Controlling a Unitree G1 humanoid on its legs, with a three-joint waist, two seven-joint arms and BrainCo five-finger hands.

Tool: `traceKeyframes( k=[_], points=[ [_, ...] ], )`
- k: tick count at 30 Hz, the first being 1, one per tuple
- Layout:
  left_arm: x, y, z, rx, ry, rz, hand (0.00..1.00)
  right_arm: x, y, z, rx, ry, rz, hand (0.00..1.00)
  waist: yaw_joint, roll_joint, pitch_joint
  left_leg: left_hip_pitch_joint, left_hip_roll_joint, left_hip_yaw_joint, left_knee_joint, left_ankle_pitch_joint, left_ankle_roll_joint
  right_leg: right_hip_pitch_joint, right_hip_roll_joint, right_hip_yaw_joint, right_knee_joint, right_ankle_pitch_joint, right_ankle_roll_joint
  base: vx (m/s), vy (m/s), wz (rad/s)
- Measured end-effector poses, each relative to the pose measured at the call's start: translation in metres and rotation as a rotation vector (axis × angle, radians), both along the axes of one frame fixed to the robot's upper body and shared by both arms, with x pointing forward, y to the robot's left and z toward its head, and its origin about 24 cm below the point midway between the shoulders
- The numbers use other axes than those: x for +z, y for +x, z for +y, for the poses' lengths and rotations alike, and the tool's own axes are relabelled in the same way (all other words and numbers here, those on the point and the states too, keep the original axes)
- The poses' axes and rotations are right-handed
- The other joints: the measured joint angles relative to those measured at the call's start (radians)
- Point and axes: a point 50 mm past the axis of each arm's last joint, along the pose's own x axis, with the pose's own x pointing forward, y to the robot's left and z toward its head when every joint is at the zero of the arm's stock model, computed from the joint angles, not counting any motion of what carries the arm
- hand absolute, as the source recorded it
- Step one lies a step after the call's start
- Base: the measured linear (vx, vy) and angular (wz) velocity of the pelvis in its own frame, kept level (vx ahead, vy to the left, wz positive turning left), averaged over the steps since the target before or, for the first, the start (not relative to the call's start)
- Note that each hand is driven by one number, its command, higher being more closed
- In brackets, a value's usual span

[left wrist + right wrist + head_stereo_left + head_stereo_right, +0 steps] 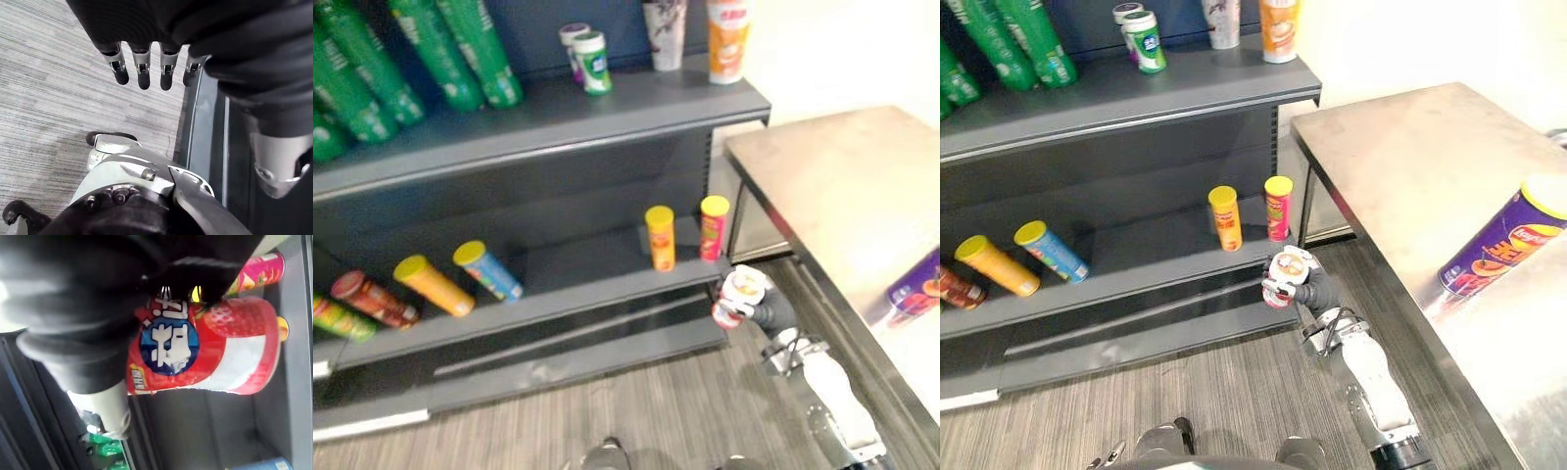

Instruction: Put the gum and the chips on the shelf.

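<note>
Gum canister: smooth red-and-white cylinder with strawberry print, roughly upright, pale cap uppermost, just off the lower shelf front edge.
Right hand: clasped round it!
Chips can: glossy purple tube, upright on the brushed-metal table (yellow lid on top).
Left hand: fingers straight, holding nothing, over striped floor.

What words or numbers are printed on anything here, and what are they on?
Nothing here is clear enough to quote.
Gum bottle in the right hand: white characters on a blue disc, not legible.
Purple can on the table: a logo, too blurred to read.
Yellow can and green bottle on the shelf: print too small to read.
</note>
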Motion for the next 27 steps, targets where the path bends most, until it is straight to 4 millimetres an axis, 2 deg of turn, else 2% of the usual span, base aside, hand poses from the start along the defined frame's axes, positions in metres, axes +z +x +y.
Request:
traceKeyframes(
  k=[1, 2, 4, 7, 11, 16, 18, 19, 20, 21, 22, 23, 24, 26, 27],
  points=[
    [-0.001, -0.002, -0.001, -0.01, -0.004, 0.01, 0.0, -0.001, -0.001, -0.007, -0.028, -0.003, 0.003, 1.0, -0.011, -0.001, -0.001, 0.02, -0.021, 0.013, -0.021, -0.005, 0.007, -0.003, -0.01, 0.015, 0.032, -0.026, 0.028, 0.2, 0.271, -0.2],
    [0.0, 0.0, 0.004, -0.021, 0.004, 0.01, 0.0, -0.004, -0.003, -0.006, -0.039, 0.015, 0.016, 1.0, -0.013, -0.015, 0.0, 0.027, -0.041, 0.024, -0.02, -0.004, 0.008, -0.003, -0.037, 0.017, 0.047, -0.033, 0.037, 0.24, 0.306, -0.14],
    [0.001, 0.004, 0.012, -0.054, 0.022, 0.009, 0.0, -0.01, -0.009, -0.006, -0.049, 0.03, 0.038, 1.0, -0.022, -0.052, 0.0, 0.035, -0.088, 0.04, -0.025, -0.031, 0.042, -0.001, -0.087, 0.01, 0.044, -0.021, 0.069, 0.18, 0.212, -0.03],
    [0.001, 0.007, 0.013, -0.073, 0.019, 0.016, 0.0, -0.009, -0.01, -0.002, -0.05, 0.053, 0.035, 1.0, -0.023, -0.057, 0.001, 0.042, -0.123, 0.05, -0.02, -0.051, 0.073, 0.018, -0.114, 0.005, 0.013, 0.026, 0.099, 0.16, 0.216, -0.01],
    [0.002, 0.009, 0.012, -0.095, 0.013, 0.007, 0.0, -0.008, -0.012, 0.001, -0.034, 0.069, 0.027, 1.0, -0.009, -0.05, 0.003, 0.069, -0.128, 0.054, -0.028, -0.08, 0.091, 0.038, -0.115, 0.004, -0.015, 0.092, 0.101, 0.08, 0.163, -0.06],
    [0.003, 0.012, 0.012, -0.099, 0.01, -0.009, 0.0, -0.003, -0.013, 0.003, -0.003, 0.073, -0.013, 1.0, 0.005, -0.053, 0.005, 0.056, -0.159, 0.068, -0.031, -0.109, 0.107, 0.035, -0.14, 0.004, -0.047, 0.116, 0.098, -0.01, 0.136, -0.1],
    [0.003, 0.013, 0.011, -0.1, 0.008, -0.011, 0.0, -0.004, -0.014, 0.002, -0.003, 0.067, -0.009, 1.0, 0.004, -0.049, 0.004, 0.057, -0.17, 0.065, -0.054, -0.111, 0.11, 0.017, -0.147, 0.002, -0.026, 0.132, 0.074, -0.03, 0.13, 0.05],
    [0.003, 0.013, 0.01, -0.099, 0.006, -0.012, 0.0, -0.006, -0.016, 0.002, -0.002, 0.068, 0.0, 1.0, 0.005, -0.045, 0.005, 0.069, -0.173, 0.056, -0.089, -0.105, 0.114, -0.01, -0.148, -0.013, 0.027, 0.159, 0.036, 0.0, 0.061, 0.09],
    [0.003, 0.013, 0.01, -0.099, 0.006, -0.012, 0.0, -0.006, -0.016, 0.003, 0.0, 0.068, 0.003, 1.0, 0.005, -0.045, 0.005, 0.072, -0.174, 0.053, -0.096, -0.103, 0.114, -0.017, -0.149, -0.016, 0.04, 0.165, 0.028, 0.02, 0.079, 0.14],
    [0.003, 0.012, 0.011, -0.098, 0.009, -0.01, 0.0, -0.007, -0.017, 0.006, 0.021, 0.07, 0.007, 1.0, 0.006, -0.049, 0.008, 0.1, -0.179, 0.046, -0.132, -0.09, 0.118, -0.057, -0.163, -0.022, 0.135, 0.195, 0.004, 0.03, 0.047, 0.09],
    [0.003, 0.012, 0.012, -0.097, 0.012, -0.008, 0.0, -0.008, -0.018, 0.008, 0.035, 0.071, 0.006, 1.0, 0.007, -0.05, 0.009, 0.112, -0.181, 0.043, -0.145, -0.086, 0.119, -0.075, -0.17, -0.022, 0.172, 0.21, 0.004, 0.08, 0.035, 0.06],
    [0.003, 0.01, 0.012, -0.09, 0.021, -0.004, 0.0, -0.009, -0.019, 0.014, 0.061, 0.075, 0.009, 1.0, 0.009, -0.044, 0.014, 0.132, -0.177, 0.042, -0.16, -0.084, 0.121, -0.098, -0.177, -0.02, 0.219, 0.209, 0.002, 0.1, -0.032, -0.02],
    [0.004, 0.011, 0.013, -0.081, 0.027, -0.004, 0.0, -0.01, -0.019, 0.018, 0.089, 0.076, 0.011, 1.0, 0.015, -0.046, 0.012, 0.147, -0.169, 0.042, -0.169, -0.083, 0.122, -0.111, -0.172, -0.029, 0.227, 0.18, -0.009, 0.1, -0.056, -0.04],
    [0.004, 0.011, 0.013, -0.072, 0.034, -0.006, 0.0, -0.011, -0.017, 0.022, 0.121, 0.073, 0.01, 1.0, 0.019, -0.045, 0.013, 0.154, -0.151, 0.042, -0.167, -0.085, 0.12, -0.135, -0.155, -0.051, 0.2, 0.153, -0.01, 0.08, -0.08, -0.03],
    [0.004, 0.012, 0.013, -0.072, 0.033, -0.003, 0.0, -0.012, -0.014, 0.024, 0.139, 0.069, 0.013, 1.0, 0.019, -0.042, 0.014, 0.155, -0.132, 0.042, -0.161, -0.083, 0.108, -0.159, -0.136, -0.051, 0.146, 0.154, -0.009, 0.12, -0.149, 0.05]
  ],
)
